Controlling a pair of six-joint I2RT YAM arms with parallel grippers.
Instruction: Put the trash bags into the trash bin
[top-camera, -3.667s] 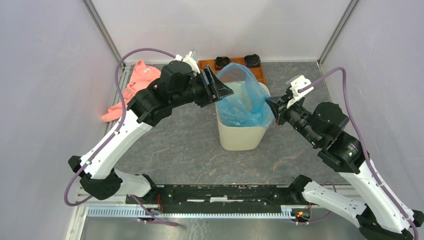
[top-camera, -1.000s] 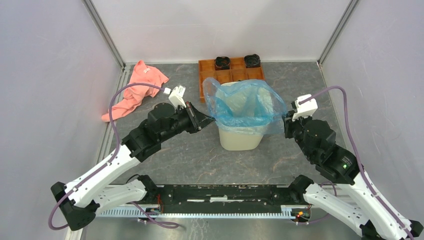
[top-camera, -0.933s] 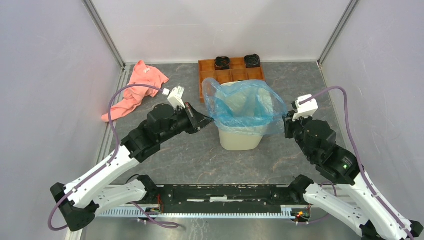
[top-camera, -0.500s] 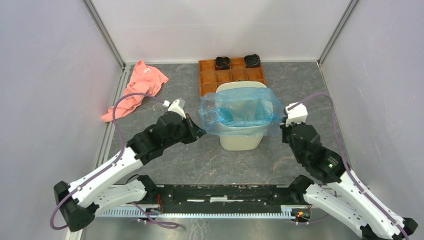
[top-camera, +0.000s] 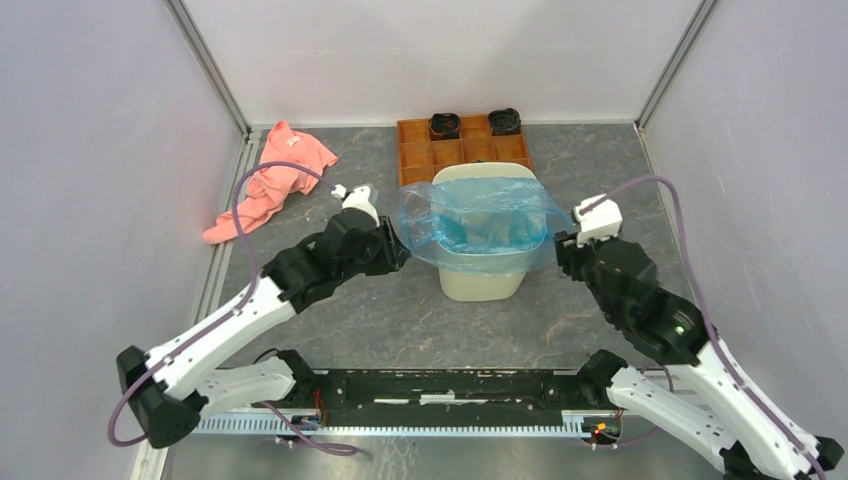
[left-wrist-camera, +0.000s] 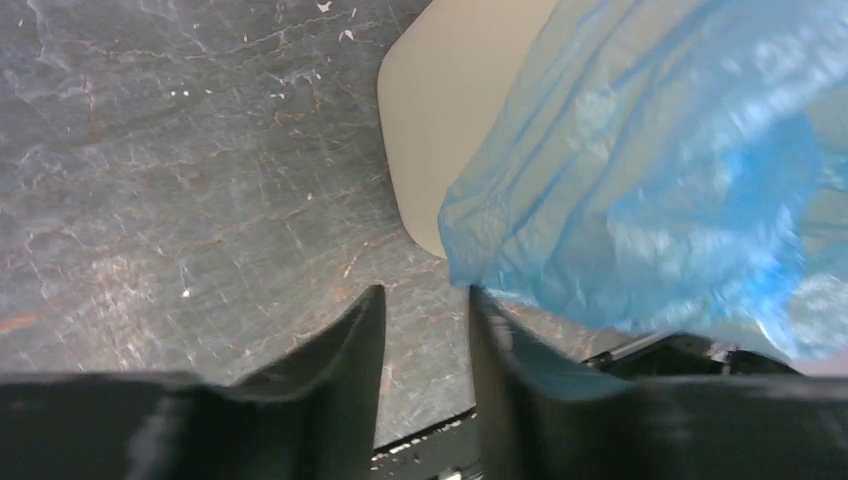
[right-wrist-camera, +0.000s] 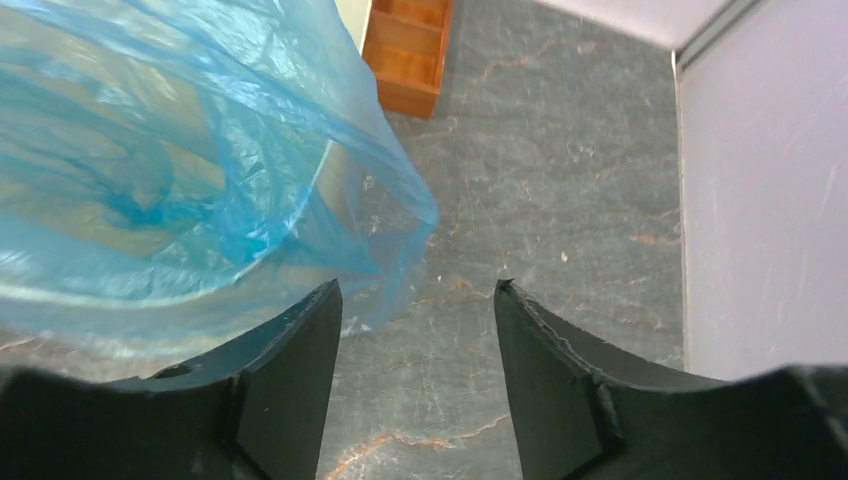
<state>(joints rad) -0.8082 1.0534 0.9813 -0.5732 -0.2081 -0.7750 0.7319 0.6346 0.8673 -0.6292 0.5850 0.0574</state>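
Two arms reach in from the near edge of the table (top-camera: 380, 310) and meet the bin (top-camera: 480, 280) from opposite sides, each bent at the elbow with its wrist turned inward. The left arm (top-camera: 230, 320) runs up on a slant from 7 o'clock, and the left gripper (top-camera: 395, 248) sits low at the bin's 9 o'clock, just beside the wall. Its wrist view shows the fingers (left-wrist-camera: 340, 370) a narrow gap apart with only grey table between them. The edge of the bag (top-camera: 480, 210) comes down to the tip of one finger, but whether it touches cannot be told. The right arm (top-camera: 650, 310) folds in from 5 o'clock, and the right gripper (top-camera: 557, 250) stands at the bin's 3 o'clock. Its fingers (right-wrist-camera: 290, 370) are spread wide and hold nothing, with a loose corner of the film hanging just ahead of them. The blue bag lies inside the bin with its mouth open and its top folded out over the rim on the near, left and right sides; the far rim at 12 o'clock shows bare. A brown tray (top-camera: 415, 155) with two black cups (top-camera: 445, 125) sits just behind the bin at 12 o'clock, and a pink cloth (top-camera: 270, 185) lies well apart at 10 o'clock.
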